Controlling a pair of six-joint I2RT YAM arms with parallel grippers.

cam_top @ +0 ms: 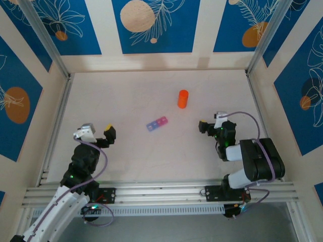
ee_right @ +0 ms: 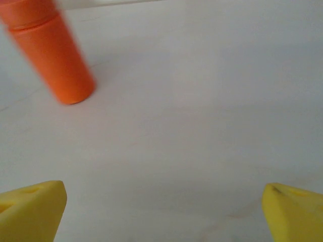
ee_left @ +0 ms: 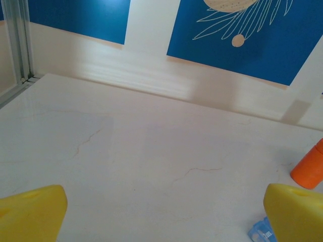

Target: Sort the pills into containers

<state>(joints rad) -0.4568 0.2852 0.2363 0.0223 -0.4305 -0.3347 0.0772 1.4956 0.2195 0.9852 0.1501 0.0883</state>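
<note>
I see the pale table [cam_top: 151, 156] first. Over it my left gripper [cam_top: 96, 133] and right gripper [cam_top: 211, 122] both have their fingers spread wide, and they grasp nothing. The orange bottle [cam_top: 182, 98] stands toward the far side. The containers [cam_top: 157, 123], a blue, purple and pink strip, lie near the middle of the table, between the two grippers and near the bottle.

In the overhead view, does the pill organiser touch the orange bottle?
No, a clear gap separates the pill organiser from the orange bottle.
</note>
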